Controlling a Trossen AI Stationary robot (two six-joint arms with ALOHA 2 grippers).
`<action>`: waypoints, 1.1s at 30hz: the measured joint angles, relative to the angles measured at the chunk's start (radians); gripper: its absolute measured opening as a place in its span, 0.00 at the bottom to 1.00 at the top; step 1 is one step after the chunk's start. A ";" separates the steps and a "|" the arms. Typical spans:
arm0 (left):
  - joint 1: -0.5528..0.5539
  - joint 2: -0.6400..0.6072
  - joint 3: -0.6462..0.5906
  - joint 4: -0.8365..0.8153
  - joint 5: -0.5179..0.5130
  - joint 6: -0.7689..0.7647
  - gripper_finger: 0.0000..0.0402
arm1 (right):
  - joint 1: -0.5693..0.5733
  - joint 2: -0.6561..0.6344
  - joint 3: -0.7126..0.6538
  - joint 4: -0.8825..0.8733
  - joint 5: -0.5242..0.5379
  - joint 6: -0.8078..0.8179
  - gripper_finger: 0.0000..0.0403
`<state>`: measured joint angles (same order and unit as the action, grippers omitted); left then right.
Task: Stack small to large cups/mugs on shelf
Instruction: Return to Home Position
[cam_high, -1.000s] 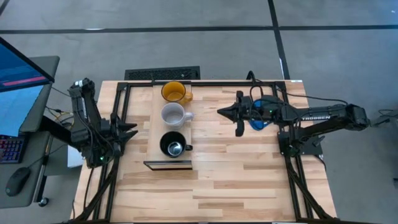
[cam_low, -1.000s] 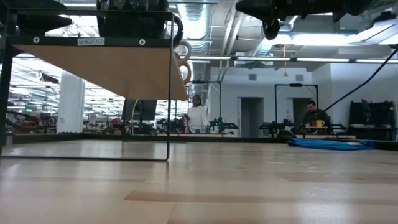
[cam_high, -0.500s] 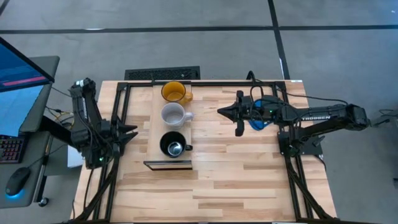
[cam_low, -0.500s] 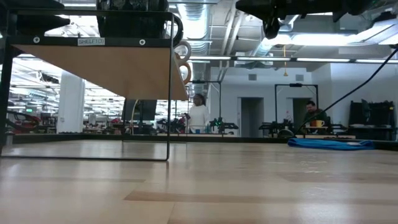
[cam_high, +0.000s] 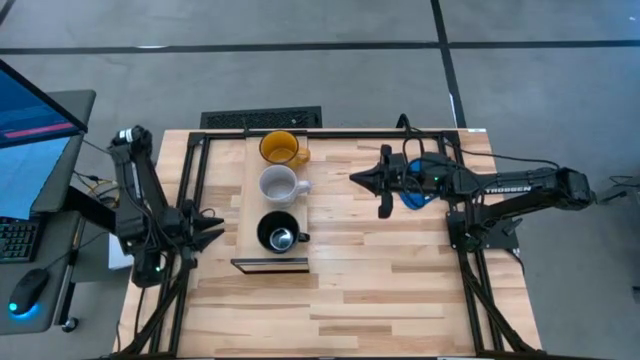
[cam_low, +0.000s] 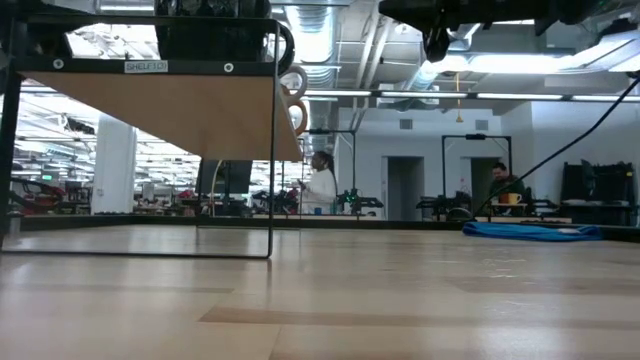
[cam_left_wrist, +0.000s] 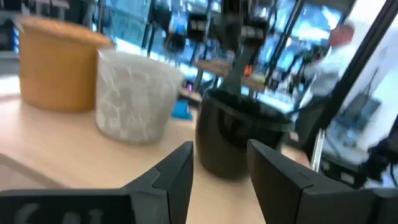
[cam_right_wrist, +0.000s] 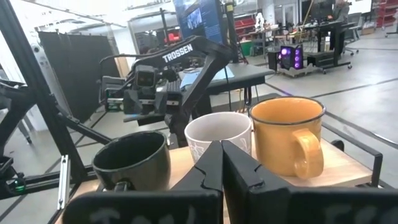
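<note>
Three mugs stand in a row on the raised pale shelf (cam_high: 252, 205): yellow-orange (cam_high: 281, 148) at the far end, white (cam_high: 278, 185) in the middle, black (cam_high: 277, 233) at the near end. My left gripper (cam_high: 218, 228) is open and empty to the left of the shelf, level with the black mug (cam_left_wrist: 239, 134), which stands ahead of its fingers without touching them. My right gripper (cam_high: 357, 180) is shut and empty to the right of the shelf, pointing at the white mug (cam_right_wrist: 217, 132).
A flat blue object (cam_high: 412, 195) lies on the planked table under my right arm; it also shows in the low view (cam_low: 530, 230). The shelf's dark frame (cam_low: 272, 150) stands on thin legs. People show in the room beyond the table (cam_low: 322, 185).
My left gripper has gone toward the table's near edge, from beside the white mug to beside the black mug, staying open. My right arm has kept still.
</note>
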<state>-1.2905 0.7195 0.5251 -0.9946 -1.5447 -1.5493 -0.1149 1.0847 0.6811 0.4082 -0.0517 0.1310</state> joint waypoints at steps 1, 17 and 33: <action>0.004 0.008 0.000 0.019 0.028 0.010 0.35 | -0.003 0.000 0.000 0.000 0.000 0.000 0.05; 0.458 0.013 0.000 0.904 0.604 1.064 0.35 | -0.033 0.000 0.000 0.064 -0.002 -0.008 0.07; 0.751 -0.393 -0.213 1.033 0.746 1.353 0.35 | 0.023 0.000 0.000 0.008 -0.004 -0.017 0.06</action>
<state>-0.5396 0.3261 0.3122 0.0386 -0.7984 -0.1960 -0.0921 1.0851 0.6816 0.4161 -0.0552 0.1140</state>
